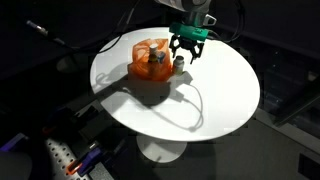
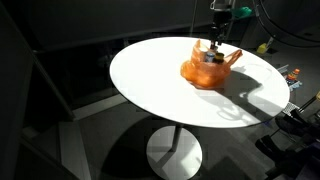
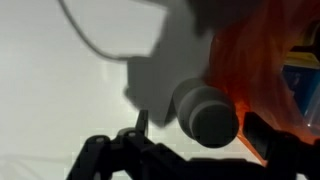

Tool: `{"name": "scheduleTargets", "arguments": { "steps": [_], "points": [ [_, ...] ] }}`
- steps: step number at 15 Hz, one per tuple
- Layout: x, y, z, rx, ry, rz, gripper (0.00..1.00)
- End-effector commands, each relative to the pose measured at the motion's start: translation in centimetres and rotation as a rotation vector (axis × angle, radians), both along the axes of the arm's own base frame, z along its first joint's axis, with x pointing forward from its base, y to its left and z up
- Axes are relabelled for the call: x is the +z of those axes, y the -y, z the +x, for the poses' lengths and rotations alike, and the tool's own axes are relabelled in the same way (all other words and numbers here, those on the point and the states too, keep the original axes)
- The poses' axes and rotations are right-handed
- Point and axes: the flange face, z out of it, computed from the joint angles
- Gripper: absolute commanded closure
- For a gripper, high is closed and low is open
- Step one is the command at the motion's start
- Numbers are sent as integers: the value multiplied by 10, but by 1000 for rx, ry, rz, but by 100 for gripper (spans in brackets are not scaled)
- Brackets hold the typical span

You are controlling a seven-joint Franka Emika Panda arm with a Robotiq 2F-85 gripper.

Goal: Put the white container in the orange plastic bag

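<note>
Container [image 3: 205, 112], white and cylindrical, sits on the table [image 1: 222, 100] right at the foot of the orange plastic bag [image 1: 148, 62], outside it, on the bag's side that faces your gripper [image 1: 186, 58]. In the wrist view its round end points toward the camera and its far side runs up against the orange plastic. Your jaws stand apart. The left-hand finger [image 3: 141, 127] in the wrist view shows a clear gap of bare table between it and the container; the opposite finger is dark and pressed close to the bag, and you cannot tell whether it touches anything. The container lies between the two fingers, just beneath the tool.

The bag stands crumpled and open at the top in both exterior views, with something dark and bluish [image 3: 300, 78] inside it. Its wall rises beside the container, between the container and the bag's mouth. The bag's shadow falls across the tabletop toward the near edge in an exterior view [image 1: 185, 100].

The round white tabletop is bare around the bag on the other sides, wide toward its near rim in an exterior view [image 2: 150, 75]. The gripper hangs near the rim on its own side. Dark cables [image 1: 60, 42] run beyond the table's edge.
</note>
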Motion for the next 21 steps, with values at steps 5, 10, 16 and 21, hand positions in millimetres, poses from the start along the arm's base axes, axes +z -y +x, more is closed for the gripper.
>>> {"name": "scheduleTargets", "arguments": {
  "steps": [5, 10, 16, 21],
  "points": [
    [3, -6, 15, 32, 2, -31, 66],
    [33, -3, 10, 20, 19, -36, 81],
    [98, -18, -4, 43, 71, -58, 81],
    [140, -65, -32, 149, 100, -72, 81]
  ]
}}
